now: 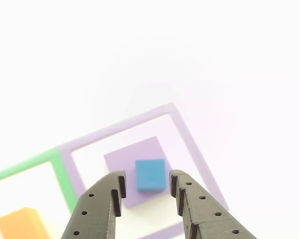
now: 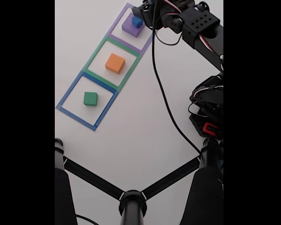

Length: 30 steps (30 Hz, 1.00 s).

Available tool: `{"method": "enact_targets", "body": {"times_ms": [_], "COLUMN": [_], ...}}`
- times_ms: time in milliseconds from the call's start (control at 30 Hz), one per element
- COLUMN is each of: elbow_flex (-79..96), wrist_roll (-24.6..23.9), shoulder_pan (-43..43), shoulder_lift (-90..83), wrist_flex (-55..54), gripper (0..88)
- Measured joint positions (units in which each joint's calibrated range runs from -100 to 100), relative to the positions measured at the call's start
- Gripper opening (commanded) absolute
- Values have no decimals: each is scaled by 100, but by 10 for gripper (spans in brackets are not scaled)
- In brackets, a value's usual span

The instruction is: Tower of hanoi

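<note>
Tower of hanoi blocks are spread out: the blue cube sits on the purple block inside the purple taped square, the orange block and green cube each alone in their own squares. The gripper hangs with its jaws parted on either side of the blue cube, not yet touching. Judged step: picking it; next, lower and squeeze

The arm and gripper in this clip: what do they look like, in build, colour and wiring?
The gripper has two dark olive-grey printed fingers with rows of small round holes and stepped black inner edges. In the fixed view the arm is black, with a perforated plate, red, white and black wires, a red part lower down, and a black cable across the white table.
</note>
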Motion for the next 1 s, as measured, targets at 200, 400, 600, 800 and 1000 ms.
{"method": "enact_targets", "body": {"times_ms": [200, 400, 600, 800, 1000], "elbow_flex": [-1941, -3412, -3725, -4047, -4030], "wrist_roll": [0, 0, 0, 0, 0], "shoulder_pan": [-434, -1007, -1678, -2350, -2808], "shoulder_lift": [-321, -532, -946, -1123, -1207], "wrist_flex": [2986, 4944, 5482, 5859, 5915], "gripper": [10, 10, 10, 12, 25]}}
